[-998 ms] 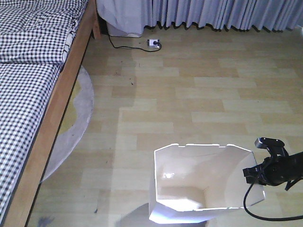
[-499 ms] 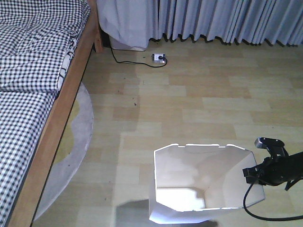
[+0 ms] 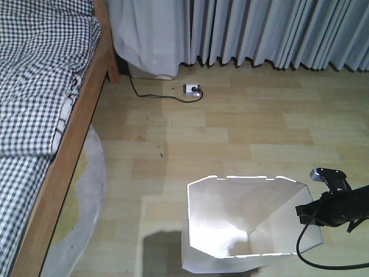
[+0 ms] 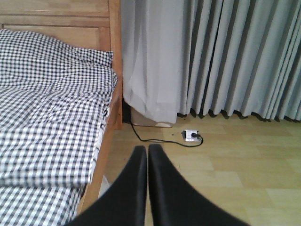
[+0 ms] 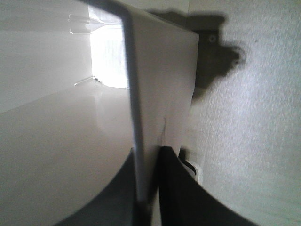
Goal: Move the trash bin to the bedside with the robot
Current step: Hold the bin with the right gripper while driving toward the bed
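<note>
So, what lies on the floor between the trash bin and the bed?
In the front view: bare wooden floor next to the trash bin, then the edge of a grey rug along the bed.

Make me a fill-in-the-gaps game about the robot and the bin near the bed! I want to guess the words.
1. The right gripper is shut on the wall of the trash bin, which is coloured ___.
2. The left gripper is shut and holds ___.
3. The bed has black-and-white ___ bedding.
4. Inside, the trash bin is ___.

Missing words: white; nothing; checked; empty.
</note>
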Tool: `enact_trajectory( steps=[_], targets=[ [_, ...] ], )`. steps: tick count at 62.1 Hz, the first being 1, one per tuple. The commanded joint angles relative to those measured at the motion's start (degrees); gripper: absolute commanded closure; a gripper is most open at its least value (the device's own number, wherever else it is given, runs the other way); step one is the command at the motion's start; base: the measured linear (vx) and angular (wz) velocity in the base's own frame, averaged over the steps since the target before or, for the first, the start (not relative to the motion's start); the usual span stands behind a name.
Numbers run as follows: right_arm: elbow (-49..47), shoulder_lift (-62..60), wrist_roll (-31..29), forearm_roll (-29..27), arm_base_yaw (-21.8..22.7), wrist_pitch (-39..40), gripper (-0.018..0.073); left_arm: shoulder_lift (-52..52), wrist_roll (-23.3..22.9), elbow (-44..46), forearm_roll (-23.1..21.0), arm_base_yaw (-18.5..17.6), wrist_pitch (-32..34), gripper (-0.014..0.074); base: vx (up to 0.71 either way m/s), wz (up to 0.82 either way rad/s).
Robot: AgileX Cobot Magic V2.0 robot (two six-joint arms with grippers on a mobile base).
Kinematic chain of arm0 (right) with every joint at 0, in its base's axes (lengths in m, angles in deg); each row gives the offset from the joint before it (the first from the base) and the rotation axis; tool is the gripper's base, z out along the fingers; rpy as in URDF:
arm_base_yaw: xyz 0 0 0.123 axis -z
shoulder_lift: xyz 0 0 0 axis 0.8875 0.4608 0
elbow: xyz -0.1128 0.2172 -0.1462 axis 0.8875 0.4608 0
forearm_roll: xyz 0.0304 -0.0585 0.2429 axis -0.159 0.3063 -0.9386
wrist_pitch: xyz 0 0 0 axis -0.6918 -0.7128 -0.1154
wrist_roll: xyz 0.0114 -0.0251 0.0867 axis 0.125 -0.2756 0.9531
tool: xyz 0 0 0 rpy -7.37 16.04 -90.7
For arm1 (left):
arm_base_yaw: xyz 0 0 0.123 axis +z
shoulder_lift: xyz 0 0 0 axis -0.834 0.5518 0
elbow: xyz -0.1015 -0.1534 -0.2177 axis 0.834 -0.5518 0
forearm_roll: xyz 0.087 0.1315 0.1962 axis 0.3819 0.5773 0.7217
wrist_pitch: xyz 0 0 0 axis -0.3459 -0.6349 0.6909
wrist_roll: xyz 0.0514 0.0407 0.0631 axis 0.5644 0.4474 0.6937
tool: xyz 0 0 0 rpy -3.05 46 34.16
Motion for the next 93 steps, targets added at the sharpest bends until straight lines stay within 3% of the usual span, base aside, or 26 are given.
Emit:
enact_trajectory(
  steps=[1,93],
  targets=[
    [-0.18,-3.82,0.07,-0.96,0.23,-11.63,0.0566,-0.56,-0.45,-1.65,-0.24,-0.15,4.03,0.0602,0.40,-0.03],
    [-0.18,-3.82,0.07,-0.96,0.23,-11.59,0.0566,-0.56,-0.45,-1.65,-0.24,-0.15,3.99,0.0602,0.36,0.00]
  ],
)
